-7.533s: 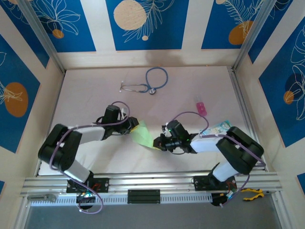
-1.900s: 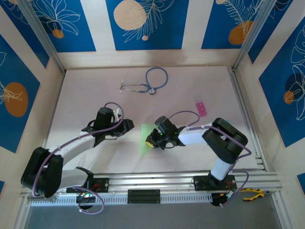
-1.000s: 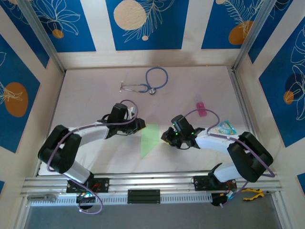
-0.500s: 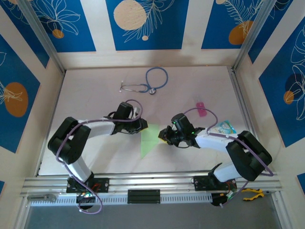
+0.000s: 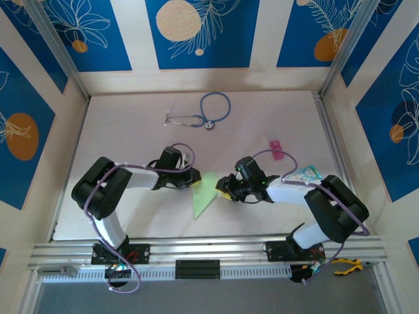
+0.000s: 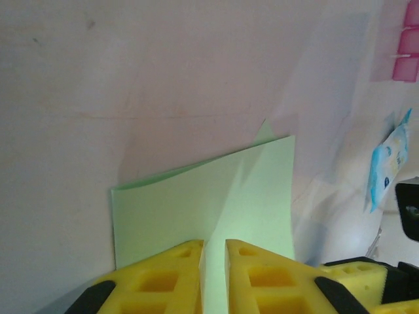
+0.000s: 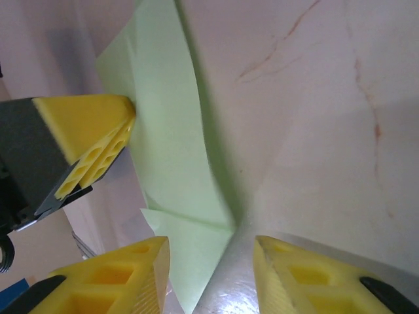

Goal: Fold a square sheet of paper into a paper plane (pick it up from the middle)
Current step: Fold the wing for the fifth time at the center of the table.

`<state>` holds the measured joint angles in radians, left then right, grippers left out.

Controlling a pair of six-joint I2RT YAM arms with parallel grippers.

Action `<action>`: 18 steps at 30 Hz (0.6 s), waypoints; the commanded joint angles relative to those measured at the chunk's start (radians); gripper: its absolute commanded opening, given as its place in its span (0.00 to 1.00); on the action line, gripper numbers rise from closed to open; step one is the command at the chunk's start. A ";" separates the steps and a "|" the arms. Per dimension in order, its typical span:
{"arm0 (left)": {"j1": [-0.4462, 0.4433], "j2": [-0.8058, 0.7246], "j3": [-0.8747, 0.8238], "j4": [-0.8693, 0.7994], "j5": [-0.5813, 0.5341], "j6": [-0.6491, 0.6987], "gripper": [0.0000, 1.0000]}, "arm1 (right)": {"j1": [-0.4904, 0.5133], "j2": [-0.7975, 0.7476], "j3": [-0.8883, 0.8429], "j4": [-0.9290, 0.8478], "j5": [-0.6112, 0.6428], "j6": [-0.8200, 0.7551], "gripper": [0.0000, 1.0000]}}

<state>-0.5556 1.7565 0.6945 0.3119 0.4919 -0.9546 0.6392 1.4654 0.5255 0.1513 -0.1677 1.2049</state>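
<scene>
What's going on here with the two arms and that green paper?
Two robot arms are working on the square sheet of paper, partly folded into a pointed shape on the table. The left end effector pinches one edge; the right end effector stands open at the opposite side.

Green paper (image 7: 167, 131) between parted fingers (image 7: 121, 275) (both yellow).

Table (image 5: 131, 131): paper (image 5: 204, 194); stethoscope (image 5: 209, 124); packet (image 5: 304, 174); pink block (image 5: 275, 148)
</scene>
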 commanded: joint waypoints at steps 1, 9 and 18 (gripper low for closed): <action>0.009 0.031 -0.057 0.040 -0.005 -0.030 0.17 | -0.006 0.024 -0.001 0.016 -0.034 -0.007 0.39; 0.018 0.041 -0.079 0.089 0.031 -0.042 0.17 | -0.007 0.085 0.022 0.101 -0.095 -0.004 0.39; 0.020 0.007 -0.039 -0.010 0.016 0.023 0.17 | -0.050 0.164 0.070 0.176 -0.196 -0.050 0.33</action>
<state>-0.5407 1.7607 0.6537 0.4065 0.5240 -0.9768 0.6075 1.6093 0.5682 0.2829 -0.2970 1.1835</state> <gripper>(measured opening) 0.171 0.331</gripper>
